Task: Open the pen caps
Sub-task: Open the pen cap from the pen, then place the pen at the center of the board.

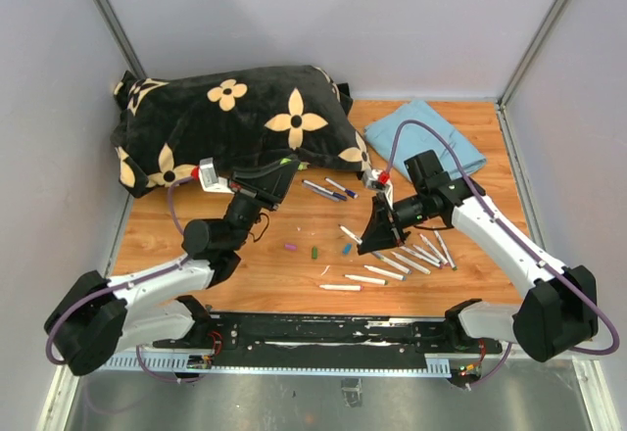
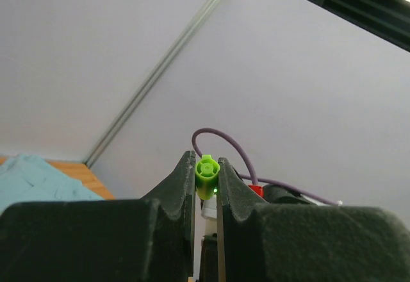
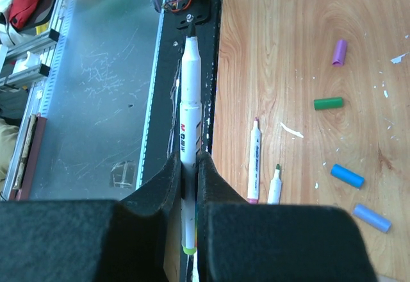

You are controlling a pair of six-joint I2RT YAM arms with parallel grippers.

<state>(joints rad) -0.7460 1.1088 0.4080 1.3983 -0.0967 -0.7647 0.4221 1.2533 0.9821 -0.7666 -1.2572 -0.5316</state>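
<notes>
My left gripper point(image 1: 283, 168) is raised near the pillow and shut on a lime green pen cap point(image 2: 207, 173), which sits between its fingertips point(image 2: 206, 164). My right gripper point(image 1: 376, 239) is shut on a white marker pen point(image 3: 189, 102) whose dark tip is bare; its jaws point(image 3: 190, 161) clamp the barrel mid-length and a lime end shows below. Loose caps lie on the wooden table: purple point(image 3: 339, 52), green point(image 3: 328, 103), blue point(image 3: 347, 175) and pale blue point(image 3: 372, 218). They also show in the top view around the green one point(image 1: 314, 253).
Several uncapped white pens point(image 1: 411, 257) lie in a row right of centre. Three capped pens point(image 1: 325, 191) lie by a black flowered pillow point(image 1: 235, 118). A blue cloth point(image 1: 436, 142) is at the back right. A black rail point(image 1: 323, 331) runs along the near edge.
</notes>
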